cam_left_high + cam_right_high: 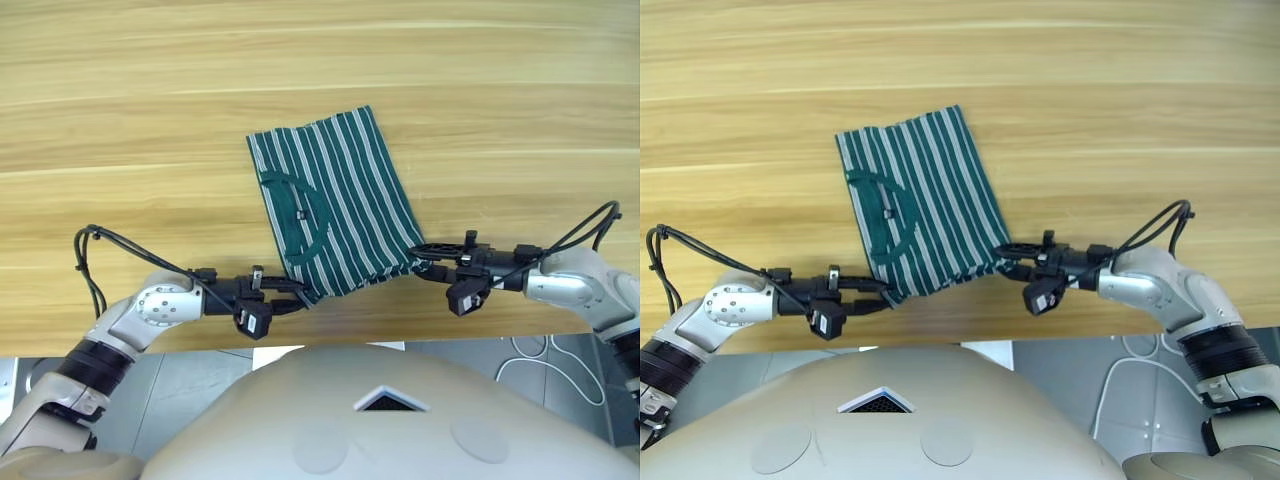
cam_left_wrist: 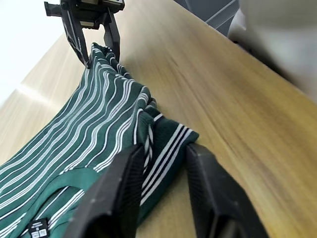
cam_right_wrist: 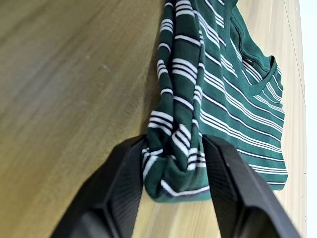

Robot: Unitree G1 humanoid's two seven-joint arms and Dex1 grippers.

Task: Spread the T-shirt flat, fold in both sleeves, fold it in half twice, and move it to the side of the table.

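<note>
A dark green T-shirt with thin white stripes point(image 1: 345, 190) lies on the light wooden counter point(image 1: 140, 100), folded into a narrow oblong. It sits near the middle of the counter's near half, and its long sides run away from the robot, tilted a little to the left. The curved neckline point(image 1: 320, 212) faces up on the left half of the folded cloth.

Both arms lie low along the counter's near edge, one at each near corner of the T-shirt. The left gripper point(image 1: 297, 297) is at the near left corner. In its wrist view the two black fingers point(image 2: 121, 191) stand narrowly apart, with the striped cloth filling the gap and touching both. The right gripper point(image 1: 424, 256) is at the near right corner. There its fingers point(image 3: 124, 188) pinch a bunched fold of the fabric between them, and the cloth is crumpled and slightly raised at that corner.

The near edge of the T-shirt stretches between the two grippers. The far end rests flat on the wood.
</note>
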